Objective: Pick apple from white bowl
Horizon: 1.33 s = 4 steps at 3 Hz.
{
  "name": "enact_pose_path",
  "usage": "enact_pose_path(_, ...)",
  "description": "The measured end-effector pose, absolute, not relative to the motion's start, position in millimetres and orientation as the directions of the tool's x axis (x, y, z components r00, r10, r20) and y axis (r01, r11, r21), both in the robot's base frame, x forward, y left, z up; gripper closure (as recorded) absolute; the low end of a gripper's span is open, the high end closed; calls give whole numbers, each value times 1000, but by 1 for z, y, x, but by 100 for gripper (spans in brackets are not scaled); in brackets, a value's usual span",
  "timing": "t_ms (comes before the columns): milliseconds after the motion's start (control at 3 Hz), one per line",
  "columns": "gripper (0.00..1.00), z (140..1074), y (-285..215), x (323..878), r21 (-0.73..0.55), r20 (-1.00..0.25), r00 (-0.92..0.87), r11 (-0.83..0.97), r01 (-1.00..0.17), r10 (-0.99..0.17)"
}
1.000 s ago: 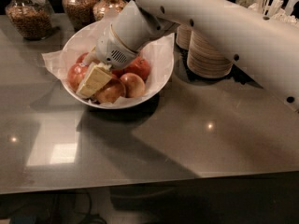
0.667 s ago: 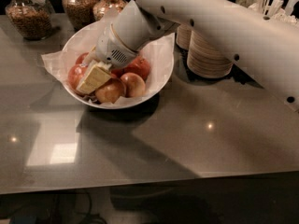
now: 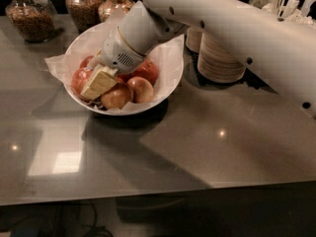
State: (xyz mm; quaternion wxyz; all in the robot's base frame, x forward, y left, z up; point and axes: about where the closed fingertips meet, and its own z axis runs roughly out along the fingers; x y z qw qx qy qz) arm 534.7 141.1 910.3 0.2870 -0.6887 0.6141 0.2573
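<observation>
**Colleague:** Any change?

**Me:** The gripper has closed since a second ago, as far as I can see. The jars (image 3: 33, 16) stand at the far left. The gripper (image 3: 98, 83) is still down inside the white bowl (image 3: 138, 108).

**Colleague:** And the apple?

**Me:** The apple (image 3: 78, 78), mottled red and yellow, lies in the bowl's left side. It sits right against the gripper and is partly hidden by it. A golden-brown apple (image 3: 116, 97) sits just to the right, with redder ones beyond. The stacked paper bowls (image 3: 219, 58) stand well to the right.

**Colleague:** Is it held?

**Me:** I cannot tell whether the gripper has closed on anything. I'd call the reach done and the grasp unconfirmed. The lift out of the bowl is still to do.
</observation>
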Motion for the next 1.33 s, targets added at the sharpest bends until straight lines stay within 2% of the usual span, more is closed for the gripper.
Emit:
enact_pose_path(667,100,914,141,535,-79,-707,113,-81,-994,-698)
enact_pose_path(1000,100,939,132,544,-102,-799,134,-88,-991,-587)
enact_pose_path(1333,100,975,103,548,-134,-887,148,-64,-989,-437)
